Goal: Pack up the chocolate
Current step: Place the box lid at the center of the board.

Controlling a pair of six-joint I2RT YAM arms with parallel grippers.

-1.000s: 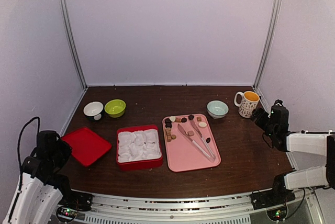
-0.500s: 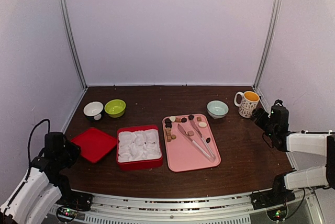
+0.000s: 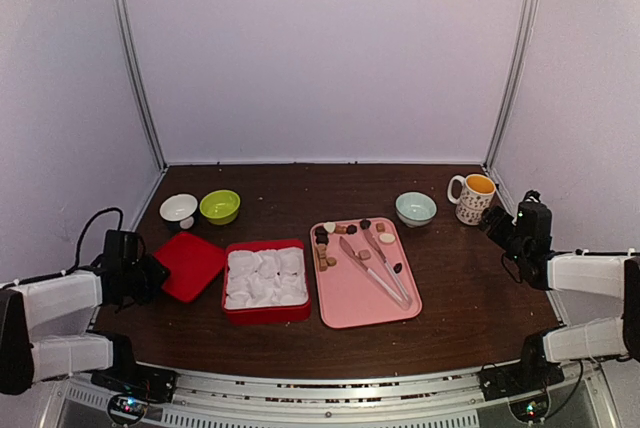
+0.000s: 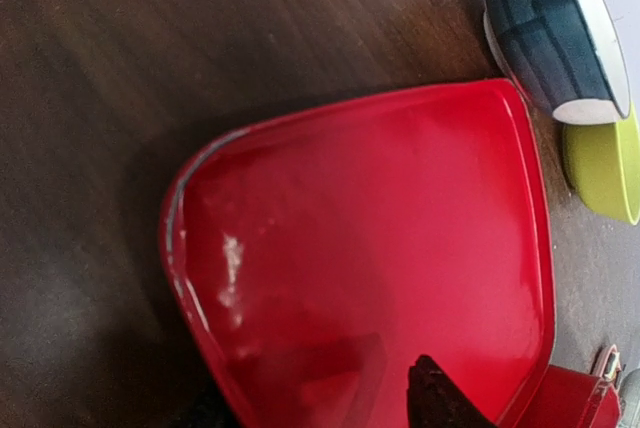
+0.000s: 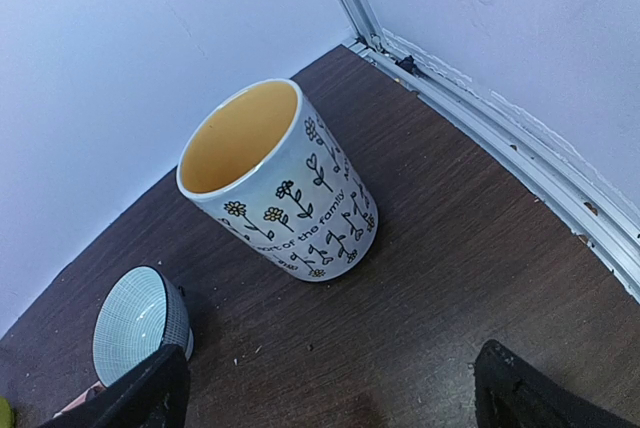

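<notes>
The chocolate [image 3: 322,239], small brown, dark and cream pieces, lies scattered on the far part of a pink tray [image 3: 350,303], beside metal tongs [image 3: 376,270]. Left of the tray stands a red box [image 3: 264,314] lined with white paper cups. Its red lid [image 3: 190,263] lies further left, filling the left wrist view [image 4: 380,238]. My left gripper [image 3: 158,274] straddles the lid's near corner. One dark fingertip [image 4: 436,404] shows over the lid, well in from its edge; the other shows just outside it. My right gripper [image 5: 330,398] hangs open over bare table before a flowered mug [image 5: 285,183].
A white bowl [image 3: 178,210] and a green bowl [image 3: 220,206] stand behind the lid. A pale blue bowl [image 3: 415,208] and the mug [image 3: 473,198] sit at the back right. White walls with metal rails close in the dark wooden table [image 3: 460,288] on three sides.
The left arm has dropped from upright to low and outstretched. The red lid has shifted right, toward the box, and turned. The right arm has not moved.
</notes>
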